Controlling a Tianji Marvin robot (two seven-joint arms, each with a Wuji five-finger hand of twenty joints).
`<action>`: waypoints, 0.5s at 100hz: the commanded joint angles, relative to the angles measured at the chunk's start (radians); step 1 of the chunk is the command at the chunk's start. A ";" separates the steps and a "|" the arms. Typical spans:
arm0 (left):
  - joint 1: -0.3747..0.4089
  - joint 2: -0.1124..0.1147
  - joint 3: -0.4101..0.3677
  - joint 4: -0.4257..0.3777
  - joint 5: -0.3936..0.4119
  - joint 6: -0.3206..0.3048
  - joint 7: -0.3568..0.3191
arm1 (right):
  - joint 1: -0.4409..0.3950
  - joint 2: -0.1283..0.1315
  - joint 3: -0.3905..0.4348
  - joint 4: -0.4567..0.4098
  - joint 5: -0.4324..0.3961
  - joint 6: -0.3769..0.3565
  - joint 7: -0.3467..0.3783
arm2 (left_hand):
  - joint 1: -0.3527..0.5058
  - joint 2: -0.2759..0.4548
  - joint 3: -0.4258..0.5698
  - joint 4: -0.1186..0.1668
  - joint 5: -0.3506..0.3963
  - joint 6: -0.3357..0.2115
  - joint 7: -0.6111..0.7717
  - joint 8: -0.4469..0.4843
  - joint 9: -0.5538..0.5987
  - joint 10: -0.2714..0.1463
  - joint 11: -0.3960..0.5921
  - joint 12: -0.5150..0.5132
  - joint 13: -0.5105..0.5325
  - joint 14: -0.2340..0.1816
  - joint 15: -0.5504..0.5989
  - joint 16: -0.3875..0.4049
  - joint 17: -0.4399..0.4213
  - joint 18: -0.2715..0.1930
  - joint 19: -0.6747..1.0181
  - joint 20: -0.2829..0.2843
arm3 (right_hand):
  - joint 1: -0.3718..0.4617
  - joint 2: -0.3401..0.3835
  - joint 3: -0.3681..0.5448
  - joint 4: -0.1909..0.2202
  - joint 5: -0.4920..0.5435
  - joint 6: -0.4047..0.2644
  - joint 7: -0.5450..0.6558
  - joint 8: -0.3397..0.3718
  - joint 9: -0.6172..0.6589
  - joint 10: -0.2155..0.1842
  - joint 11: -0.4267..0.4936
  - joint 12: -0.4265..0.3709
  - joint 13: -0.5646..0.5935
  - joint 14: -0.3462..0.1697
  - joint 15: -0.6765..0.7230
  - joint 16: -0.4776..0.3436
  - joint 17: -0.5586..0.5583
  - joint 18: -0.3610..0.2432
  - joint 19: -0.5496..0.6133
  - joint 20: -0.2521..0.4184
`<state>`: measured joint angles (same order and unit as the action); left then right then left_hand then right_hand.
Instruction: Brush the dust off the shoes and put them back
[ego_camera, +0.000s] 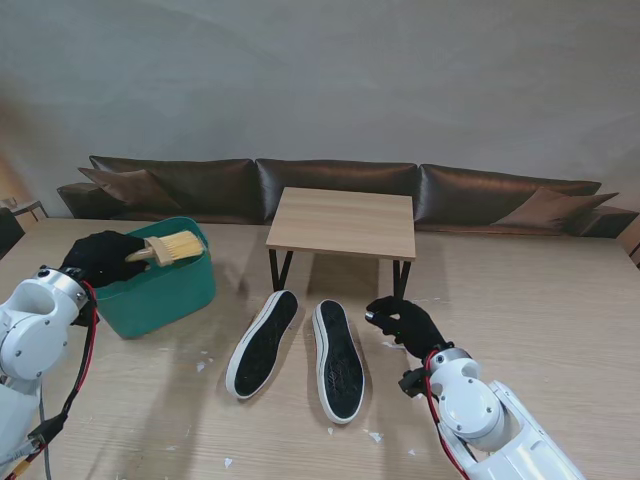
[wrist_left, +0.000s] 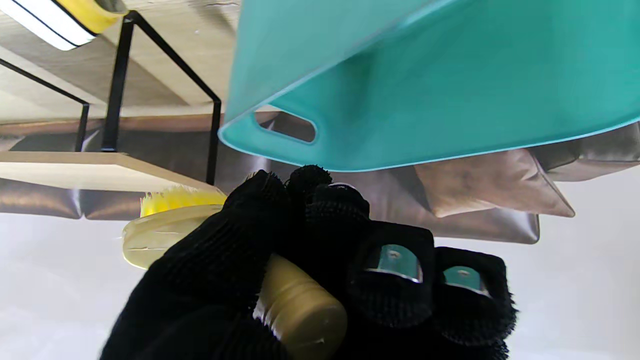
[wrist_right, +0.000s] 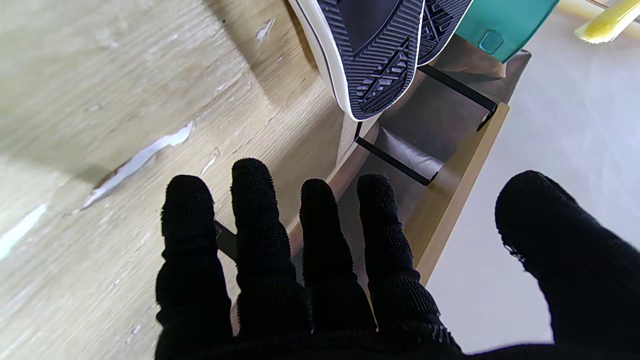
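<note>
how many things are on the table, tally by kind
shoes: 2, the left shoe and the right shoe, both sole up
brush: 1, the brush held in the left hand over the bin
bin: 1, the teal bin
small stand: 1, the wooden stand
total: 5

A brown leather sofa (ego_camera: 340, 188) lines the plain grey wall (ego_camera: 320, 70). A small wooden stand (ego_camera: 343, 222) sits on the light wood-grain table (ego_camera: 540, 290).
</note>
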<state>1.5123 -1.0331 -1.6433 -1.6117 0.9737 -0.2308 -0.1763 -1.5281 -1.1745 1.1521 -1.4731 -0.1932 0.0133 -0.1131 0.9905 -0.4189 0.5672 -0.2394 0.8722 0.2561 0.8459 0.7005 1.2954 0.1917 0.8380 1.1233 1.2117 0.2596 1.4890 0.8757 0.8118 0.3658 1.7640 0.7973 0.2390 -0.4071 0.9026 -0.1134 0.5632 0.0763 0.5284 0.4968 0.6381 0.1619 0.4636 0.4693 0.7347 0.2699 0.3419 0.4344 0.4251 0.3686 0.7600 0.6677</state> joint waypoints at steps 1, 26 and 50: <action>-0.023 0.007 -0.013 0.020 0.011 -0.010 -0.016 | 0.001 -0.010 -0.008 0.007 0.006 0.001 0.013 | 0.065 0.050 0.028 0.036 0.007 0.010 0.000 -0.004 0.061 0.042 0.003 -0.007 0.053 0.063 0.008 -0.004 -0.012 -0.001 0.045 0.011 | 0.002 0.015 0.019 0.026 0.002 0.006 0.013 -0.013 0.005 0.015 0.016 -0.010 0.013 0.004 0.007 0.008 -0.131 -0.004 0.018 0.009; -0.109 0.016 -0.015 0.151 0.041 -0.040 0.030 | 0.022 -0.019 -0.016 0.032 0.030 0.004 -0.002 | 0.070 0.051 0.020 0.039 0.007 0.012 -0.009 -0.010 0.062 0.045 -0.020 -0.018 0.052 0.077 -0.026 -0.013 -0.025 0.009 0.031 0.011 | 0.005 0.015 0.021 0.026 0.002 0.008 0.014 -0.013 0.004 0.017 0.018 -0.011 0.012 0.005 0.008 0.008 -0.133 -0.003 0.018 0.008; -0.199 0.025 0.038 0.307 0.050 -0.040 0.069 | 0.032 -0.024 -0.015 0.047 0.045 0.004 -0.010 | 0.080 0.050 0.009 0.047 0.007 0.012 -0.025 -0.030 0.064 0.057 -0.128 -0.076 0.048 0.117 -0.163 -0.033 -0.065 0.032 -0.021 0.009 | 0.004 0.018 0.022 0.025 0.001 0.008 0.014 -0.015 0.003 0.016 0.018 -0.011 0.011 0.007 0.008 0.007 -0.133 -0.004 0.017 0.008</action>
<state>1.3245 -1.0088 -1.6107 -1.3242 1.0191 -0.2744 -0.0966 -1.4961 -1.1926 1.1379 -1.4283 -0.1503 0.0161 -0.1337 0.9919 -0.4189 0.5672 -0.2270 0.8725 0.2555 0.8287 0.6804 1.2963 0.2099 0.7442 1.0724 1.2113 0.2847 1.3853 0.8603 0.7852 0.3922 1.7334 0.7973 0.2390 -0.4071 0.9027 -0.1134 0.5632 0.0848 0.5286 0.4968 0.6381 0.1632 0.4695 0.4692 0.7344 0.2765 0.3419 0.4344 0.4251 0.3686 0.7600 0.6677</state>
